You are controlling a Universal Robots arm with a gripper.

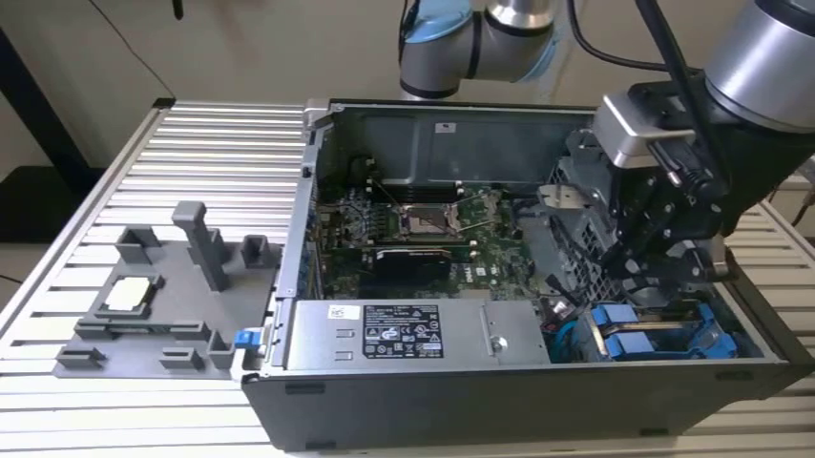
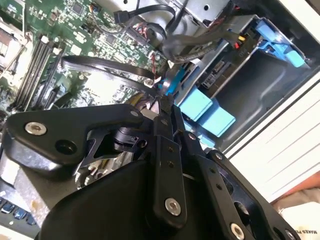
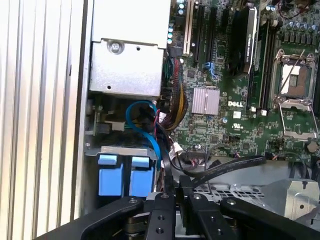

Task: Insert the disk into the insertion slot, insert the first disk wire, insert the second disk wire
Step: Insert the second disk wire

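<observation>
The disk shows by its blue handle tabs (image 1: 633, 341) (image 3: 125, 175) (image 2: 206, 111); it lies inside the insertion slot (image 1: 675, 334) of the grey drive cage at the case's front corner, on the exterior view's right. My gripper (image 1: 652, 279) hangs just above the cage. In both wrist views its fingers (image 3: 167, 200) (image 2: 165, 145) are pressed together on a thin black disk wire (image 3: 161, 150), which runs down toward the drive's end beside a blue cable (image 3: 145, 120). The wire's plug and the drive's sockets are hidden.
The open computer case (image 1: 510, 410) lies on a slatted table. It holds the power supply (image 1: 407, 334), the motherboard (image 1: 421, 219) and a perforated cage wall (image 1: 579, 239) beside my wrist. A flat black cable (image 3: 225, 167) loops nearby. A grey fixture tray (image 1: 166, 305) sits at the exterior view's left.
</observation>
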